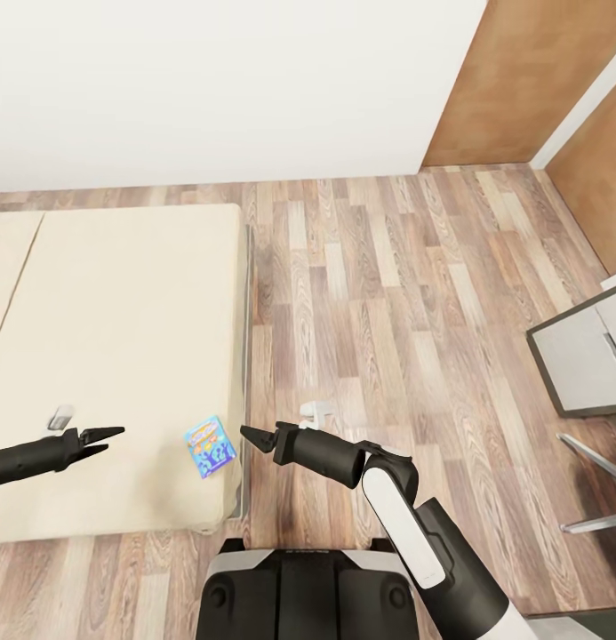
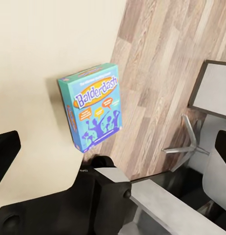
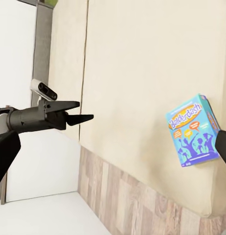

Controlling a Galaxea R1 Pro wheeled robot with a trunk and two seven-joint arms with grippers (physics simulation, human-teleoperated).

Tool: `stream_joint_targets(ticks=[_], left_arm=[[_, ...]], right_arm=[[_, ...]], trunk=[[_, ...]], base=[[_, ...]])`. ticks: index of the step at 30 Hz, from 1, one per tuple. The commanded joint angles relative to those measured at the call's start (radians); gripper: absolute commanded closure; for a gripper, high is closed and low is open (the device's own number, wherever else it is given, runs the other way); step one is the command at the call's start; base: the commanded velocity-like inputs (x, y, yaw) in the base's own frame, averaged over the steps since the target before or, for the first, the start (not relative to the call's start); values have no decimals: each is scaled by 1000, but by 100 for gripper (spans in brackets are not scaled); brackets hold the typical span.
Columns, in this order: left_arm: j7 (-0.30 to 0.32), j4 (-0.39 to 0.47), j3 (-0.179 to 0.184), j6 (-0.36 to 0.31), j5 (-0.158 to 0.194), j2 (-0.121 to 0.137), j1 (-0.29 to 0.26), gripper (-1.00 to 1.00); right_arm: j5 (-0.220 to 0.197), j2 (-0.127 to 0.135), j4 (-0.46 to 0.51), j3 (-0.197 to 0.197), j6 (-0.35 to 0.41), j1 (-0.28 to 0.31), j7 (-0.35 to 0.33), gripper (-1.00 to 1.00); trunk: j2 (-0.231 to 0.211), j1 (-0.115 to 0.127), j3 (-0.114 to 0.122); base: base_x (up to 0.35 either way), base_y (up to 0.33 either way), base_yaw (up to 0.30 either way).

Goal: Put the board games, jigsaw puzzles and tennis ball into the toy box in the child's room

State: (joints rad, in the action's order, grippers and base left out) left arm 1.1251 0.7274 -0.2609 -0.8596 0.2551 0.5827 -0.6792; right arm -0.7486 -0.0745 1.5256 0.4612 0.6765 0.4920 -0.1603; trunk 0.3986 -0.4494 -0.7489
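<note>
The board game, a teal printed box, lies flat on the bed, close to the mattress's near right corner and just inside its right edge. It looks like a thin cardboard box: probably light, stiff along its edges but liable to dent or pop its lid if squeezed across the broad face, and its glossy print may be slippery. Lying flat on a soft mattress, it offers little to grip from above; the likeliest hold is across its short width at the edge nearest the bedside, or pinched between both arms from opposite sides. The box sits between the two arms. The left gripper hangs over the mattress to the box's left, well apart from it, its jaws spread wide open and empty. The right gripper hovers just past the bed's right edge, near the box but not touching, pointing toward it; its jaws are wide open and hold nothing.
</note>
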Motion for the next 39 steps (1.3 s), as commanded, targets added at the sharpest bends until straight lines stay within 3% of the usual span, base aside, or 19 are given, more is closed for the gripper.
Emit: stream_joint_targets(ticks=[1,8,15,19,22,28,39], left_arm=[[1,0,-1,-9,-2,0,0,-100],[-3,0,-2,-17,-37,0,-2,-100],[-17,0,-4,-25,-105,0,-8,-100],[-57,0,-6,-26,-160,-7,-11,-100],[-96,2,-7,-26,-180,-9,-12,-100],[-176,4,-7,-26,-197,-11,-12,-100],[-197,6,-9,-16,-198,-12,-11,-100]], right_arm=[[2,0,1,-1,5,0,-3,-100],[3,-1,1,-1,5,0,-2,-100],[9,-4,-4,0,5,0,-1,-100],[12,-11,-10,2,4,0,0,-100],[13,-12,-11,3,4,0,0,-100],[12,-12,-12,2,3,0,1,-100],[12,-6,-12,2,3,0,1,-100]], trunk=[[1,-1,1],[1,-1,12],[1,-1,24],[1,-1,30],[1,-1,35],[1,-1,45],[1,-1,63]], base=[[0,0,0],[0,0,0],[0,0,0],[0,0,0],[0,0,0],[0,0,0],[0,0,0]])
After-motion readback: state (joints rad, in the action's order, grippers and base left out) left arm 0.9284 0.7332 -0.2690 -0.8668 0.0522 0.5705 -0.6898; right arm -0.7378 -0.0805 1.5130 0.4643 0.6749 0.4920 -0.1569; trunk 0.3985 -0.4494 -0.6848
